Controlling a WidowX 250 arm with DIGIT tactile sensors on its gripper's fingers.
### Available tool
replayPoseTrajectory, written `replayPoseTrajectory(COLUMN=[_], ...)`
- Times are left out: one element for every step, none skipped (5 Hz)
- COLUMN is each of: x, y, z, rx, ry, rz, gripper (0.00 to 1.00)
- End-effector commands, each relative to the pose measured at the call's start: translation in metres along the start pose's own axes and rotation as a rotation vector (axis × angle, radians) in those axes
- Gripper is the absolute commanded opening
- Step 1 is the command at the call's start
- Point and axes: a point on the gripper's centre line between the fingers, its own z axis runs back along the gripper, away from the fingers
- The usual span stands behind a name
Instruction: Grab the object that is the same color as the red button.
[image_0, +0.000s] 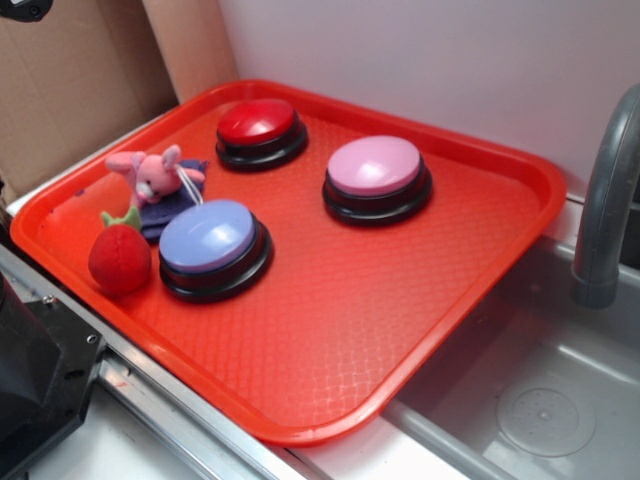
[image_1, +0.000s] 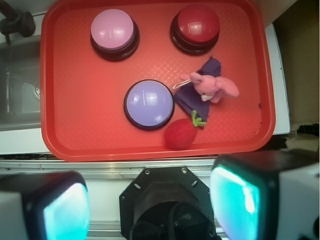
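**Operator:** I'm holding the tool (image_1: 150, 205) high over the near edge of the red tray (image_1: 75, 120), jaws spread wide apart with nothing between them. I match against the red button (image_1: 195, 25), which sits far ahead and a little right of the tool.

**Spotter:** And the target?

**Operator:** The strawberry (image_1: 180, 134) is just ahead of the tool, slightly right of its centre, near the tray's closest rim. It sits just beside the lavender button (image_1: 148, 103), and the pink bunny (image_1: 212, 86) on its purple cloth (image_1: 196, 100) lies a bit farther ahead.

**Spotter:** How does it lie?

**Operator:** It's rounded, so the long axis is weak. In the wrist view the leaves (image_1: 197, 120) point away from me and to the right; in the exterior view they point up, but it's lying on its side.

**Spotter:** Approach?

**Operator:** I'd judge it best to move forward and right, centre over the red body, then descend straight. I'd set the fingers so neither lands on the lavender button, and close across the widest part, clear of the leaves.
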Motion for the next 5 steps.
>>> replayPoseTrajectory(x=[0.000, 0.001, 0.003, -0.002, -0.004], y=[0.000, 0.013, 0.025, 0.035, 0.040], z=[0.000, -0.026, -0.051, -0.083, -0.110], rx=[0.000, -0.029, -0.075, -0.066, -0.026], ry=[0.000, -0.017, 0.014, 0.024, 0.050], rz=[0.000, 0.094, 0.087, 0.119, 0.101], gripper=[1.00, 1.00, 1.00, 1.00, 1.00])
